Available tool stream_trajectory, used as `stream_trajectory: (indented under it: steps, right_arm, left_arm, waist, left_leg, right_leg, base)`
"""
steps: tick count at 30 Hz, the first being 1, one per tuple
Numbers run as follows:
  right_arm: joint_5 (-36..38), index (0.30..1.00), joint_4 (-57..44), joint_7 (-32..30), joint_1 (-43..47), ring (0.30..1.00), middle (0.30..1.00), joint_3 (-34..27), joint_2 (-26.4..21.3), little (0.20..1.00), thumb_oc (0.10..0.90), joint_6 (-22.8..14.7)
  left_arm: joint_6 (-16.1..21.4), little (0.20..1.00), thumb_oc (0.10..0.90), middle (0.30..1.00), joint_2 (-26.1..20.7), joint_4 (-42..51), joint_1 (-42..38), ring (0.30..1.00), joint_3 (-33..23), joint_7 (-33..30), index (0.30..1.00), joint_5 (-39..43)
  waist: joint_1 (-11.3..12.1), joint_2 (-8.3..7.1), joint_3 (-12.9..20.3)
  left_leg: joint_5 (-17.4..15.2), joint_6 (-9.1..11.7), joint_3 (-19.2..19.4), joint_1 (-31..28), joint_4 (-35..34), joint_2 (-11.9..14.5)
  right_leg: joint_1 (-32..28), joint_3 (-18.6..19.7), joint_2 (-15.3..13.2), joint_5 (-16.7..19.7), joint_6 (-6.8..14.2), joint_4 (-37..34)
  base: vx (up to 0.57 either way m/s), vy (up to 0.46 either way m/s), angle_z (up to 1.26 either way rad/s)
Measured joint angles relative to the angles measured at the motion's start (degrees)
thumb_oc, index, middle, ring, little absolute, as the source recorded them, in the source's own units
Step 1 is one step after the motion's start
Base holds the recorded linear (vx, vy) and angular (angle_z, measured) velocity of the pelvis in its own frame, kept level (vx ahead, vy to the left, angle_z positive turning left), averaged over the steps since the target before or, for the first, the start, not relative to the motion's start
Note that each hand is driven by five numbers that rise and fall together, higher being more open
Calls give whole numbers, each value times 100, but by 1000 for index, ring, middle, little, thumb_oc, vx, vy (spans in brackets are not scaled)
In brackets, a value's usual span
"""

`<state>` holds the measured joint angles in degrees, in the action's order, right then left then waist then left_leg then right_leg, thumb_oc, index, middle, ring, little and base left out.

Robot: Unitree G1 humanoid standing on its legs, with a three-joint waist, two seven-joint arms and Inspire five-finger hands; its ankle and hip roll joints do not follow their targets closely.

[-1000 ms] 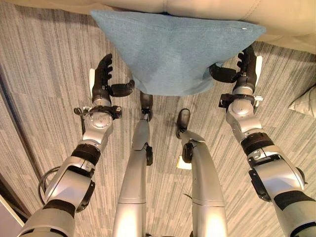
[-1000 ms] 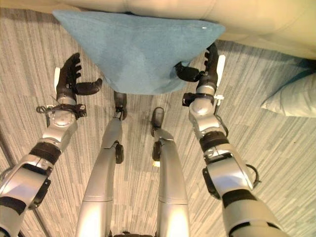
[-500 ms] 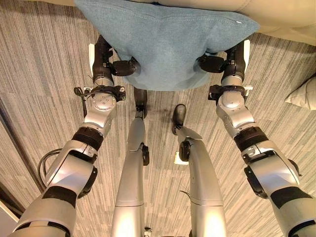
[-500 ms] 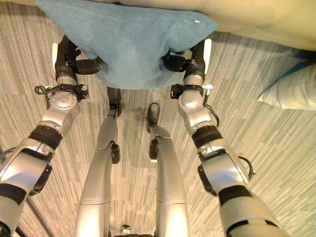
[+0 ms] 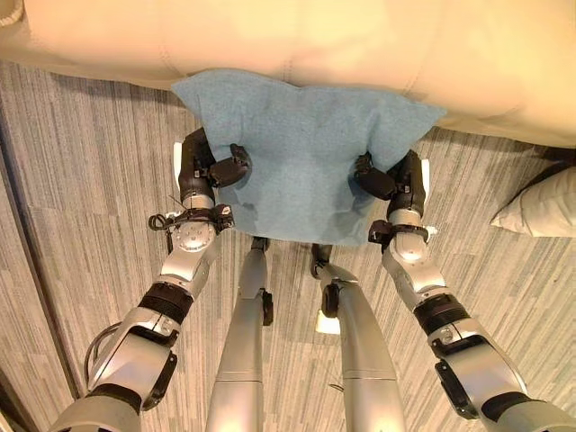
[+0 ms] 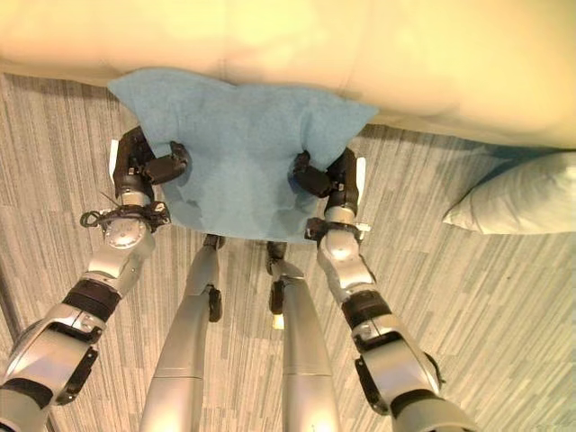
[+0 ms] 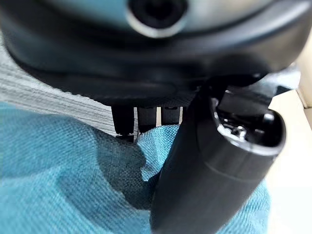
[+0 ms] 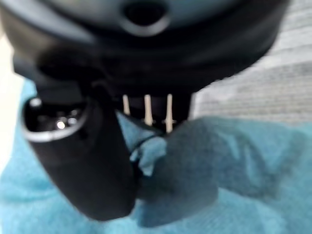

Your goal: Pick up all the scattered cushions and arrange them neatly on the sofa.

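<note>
A teal-blue cushion (image 5: 301,148) hangs between both hands above the floor, its far edge against the front of the cream sofa (image 5: 297,40). My left hand (image 5: 202,166) pinches its left side, thumb (image 7: 214,170) pressed on top of the cloth (image 7: 58,180) and fingers under it. My right hand (image 5: 400,180) pinches the right side the same way, thumb (image 8: 83,161) pressing into the cloth (image 8: 229,170). A pale grey cushion (image 6: 522,198) lies on the floor to the right, beside the sofa's front.
Striped grey carpet (image 5: 81,198) spreads to the left and right of me. The sofa's front edge runs across the whole far side.
The view has shifted toward the sofa, which now takes up the far part. Both hands closed in on the cushion's sides and now pinch it, held nearer the sofa front.
</note>
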<state>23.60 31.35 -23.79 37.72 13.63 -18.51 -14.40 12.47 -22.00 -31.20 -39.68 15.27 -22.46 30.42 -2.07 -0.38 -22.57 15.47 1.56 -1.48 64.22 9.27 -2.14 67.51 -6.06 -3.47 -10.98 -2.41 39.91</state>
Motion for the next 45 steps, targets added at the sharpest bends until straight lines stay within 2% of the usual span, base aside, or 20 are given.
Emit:
stream_trajectory:
  steps: [1, 4, 6, 9, 10, 11, 12, 13, 16, 19, 22, 26, 27, 34, 36, 37, 38, 41, 43, 45]
  right_arm:
    - [-1, 300, -214, -5, -58, 300, 300, -36, 67, 300, 400, 0]
    - [-35, 300, -846, 133, -955, 300, 300, -188, 208, 300, 400, -4]
    - [-123, 300, -1277, 306, -1866, 300, 300, -171, 299, 300, 400, -255]
    - [-325, 300, -1466, 538, -2479, 300, 300, -161, 288, 300, 400, -314]
    - [-436, 300, -1554, 667, -2910, 300, 300, -166, 148, 300, 400, -306]
    - [-496, 300, -1686, 819, -3272, 300, 300, -207, 15, 300, 400, -248]
    - [-540, 300, -1718, 888, -3565, 300, 300, -193, -28, 300, 400, -224]
    - [-564, 300, -1709, 955, -3721, 300, 300, -201, -74, 300, 400, -185]
    - [-678, 300, -1712, 1270, -4007, 300, 300, -285, -28, 300, 400, -51]
    - [-681, 300, -1711, 1493, -4114, 300, 300, -287, -14, 300, 400, 63]
    - [-681, 300, -1717, 1504, -4190, 300, 300, -451, -73, 300, 400, 119]
    - [-713, 300, -1725, 1500, -4178, 300, 300, -554, -104, 300, 400, 131]
    - [-780, 300, -1738, 1540, -4189, 300, 300, -504, -48, 300, 400, 260]
    - [-880, 300, -1874, 1609, -4268, 300, 300, -409, 11, 300, 400, 365]
    - [-886, 300, -1874, 1610, -4268, 300, 300, -403, 97, 300, 400, 376]
    - [-914, 300, -1875, 1612, -4249, 300, 300, -401, 140, 300, 400, 376]
    - [-930, 300, -1882, 1618, -4246, 300, 300, -396, 164, 300, 400, 377]
    - [-989, 300, -1892, 1619, -4170, 300, 300, -363, 174, 300, 400, 377]
    - [-1017, 300, -1892, 1630, -4171, 300, 300, -269, 135, 300, 400, 393]
    - [-1098, 300, -1893, 1714, -4184, 300, 300, -229, 123, 300, 400, 397]
  left_arm:
    - [-11, 300, 400, 300, 19, 207, 101, 300, -98, 35, 300, -13]
    - [23, 300, 400, 300, 93, 888, 1224, 300, -90, 159, 300, -32]
    - [261, 300, 400, 300, 149, 1313, 2159, 300, -62, 353, 300, -132]
    - [403, 300, 400, 300, 170, 1437, 2858, 300, -163, 595, 300, -128]
    - [401, 300, 400, 300, 159, 1477, 3220, 300, -92, 772, 300, -131]
    - [329, 300, 400, 300, 145, 1600, 3581, 300, -89, 941, 300, -139]
    - [301, 300, 400, 300, 178, 1616, 3793, 300, -23, 1015, 300, -168]
    - [288, 300, 400, 300, 158, 1603, 3927, 300, 17, 1063, 300, -212]
    - [190, 300, 400, 300, 121, 1570, 4267, 300, -38, 1193, 300, -257]
    - [126, 300, 400, 300, 211, 1552, 4410, 300, -183, 1224, 300, -359]
    - [72, 300, 400, 300, 373, 1495, 4431, 300, -161, 1368, 300, -370]
    - [60, 300, 400, 300, 455, 1398, 4441, 300, -72, 1440, 300, -378]
    - [-15, 300, 400, 300, 455, 1395, 4607, 300, -130, 1438, 300, -391]
    - [-37, 300, 400, 300, 307, 1396, 4628, 300, -229, 1433, 300, -476]
    - [-37, 300, 400, 300, 249, 1396, 4616, 300, -249, 1433, 300, -476]
    - [-37, 300, 400, 300, 233, 1396, 4593, 300, -294, 1434, 300, -492]
    - [-35, 300, 400, 300, 188, 1398, 4567, 300, -309, 1434, 300, -536]
    - [-38, 300, 400, 300, 202, 1365, 4547, 300, -366, 1426, 300, -586]
    - [-38, 300, 400, 300, 186, 1334, 4548, 300, -422, 1427, 300, -589]
    - [-38, 300, 400, 300, 152, 1296, 4552, 300, -428, 1423, 300, -587]
  waist:
    - [39, -42, -589]
    - [123, -83, -445]
    - [143, -101, 406]
    - [185, -86, 742]
    - [191, -48, 1050]
    - [208, 13, 1090]
    - [193, 82, 1128]
    - [178, 100, 1145]
    - [148, 103, 1282]
    - [162, -10, 1320]
    - [258, -61, 1375]
    - [290, -47, 1478]
    - [296, -71, 1491]
    - [407, -147, 1486]
    - [417, -158, 1480]
    - [416, -150, 1472]
    - [411, -178, 1457]
    - [389, -147, 1359]
    - [346, -115, 1286]
    - [272, -168, 1254]
  left_leg:
    - [37, -24, -16, -632, -19, -21]
    - [5, 13, -157, -1745, -402, -18]
    - [-122, 50, -242, -1948, -561, -8]
    - [-294, 54, -214, -2755, -780, 35]
    - [-602, 231, -199, -3021, -821, 31]
    - [-708, 238, -167, -3391, -853, 85]
    - [-539, 158, -150, -3686, -858, 138]
    - [-490, 16, -174, -3906, -866, 131]
    - [-505, -21, -228, -4486, -1060, 111]
    - [-509, -33, -233, -5069, -921, 88]
    - [-594, 36, -184, -5207, -832, 122]
    - [-740, -59, 193, -5137, -867, 122]
    - [-803, -204, 249, -5454, -1202, 73]
    - [-897, -457, 463, -5806, -1269, -54]
    - [-954, -534, 500, -5941, -1269, -58]
    - [-994, -585, 537, -6038, -1268, -22]
    - [-1108, -672, 530, -6092, -1226, 19]
    - [-1306, -896, 546, -6090, -1185, 4]
    - [-1315, -887, 538, -6190, -1278, 24]
    - [-1303, -753, 531, -6272, -1371, 19]
  right_leg:
    - [-643, -15, -23, 6, 12, -46]
    - [-1713, -131, -42, -54, 84, -337]
    - [-1939, -153, -20, -208, 313, -519]
    - [-2808, -163, 52, -205, 213, -871]
    - [-3215, -171, 69, -183, 144, -1219]
    - [-3760, -252, 109, -55, 117, -1524]
    - [-4184, -344, 163, -47, 140, -1742]
    - [-4486, -385, 174, -90, 183, -1841]
    - [-5182, -449, 189, -107, 209, -2222]
    - [-6112, -511, 246, -108, 240, -2723]
    - [-6636, -749, 333, 85, 78, -3233]
    - [-6618, -791, 360, 96, 96, -3350]
    - [-6794, -702, 320, 112, 178, -3461]
    - [-6951, -312, 139, 247, 528, -3373]
    - [-6935, -292, 109, 231, 647, -3112]
    - [-6639, -262, 66, 160, 760, -2351]
    - [-6222, -128, -34, -33, 1055, -1537]
    - [-5659, -76, -217, -57, 1059, -865]
    - [-5384, 5, -153, -70, 982, -1456]
    - [-5058, 143, 69, 311, 878, -2485]
  base:
    - [-63, -35, 6]
    - [31, -41, 7]
    - [75, -56, 11]
    - [160, -80, -1]
    - [264, -122, 8]
    - [260, -121, 15]
    - [146, -81, 18]
    - [144, -69, 30]
    - [186, -99, 18]
    - [176, -26, 20]
    - [174, 102, 29]
    - [265, 160, 8]
    - [216, 130, -15]
    - [121, 163, -20]
    - [63, 162, -19]
    - [70, 199, -18]
    - [80, 164, -16]
    - [155, 66, -16]
    - [282, -22, -7]
    - [249, -70, 17]
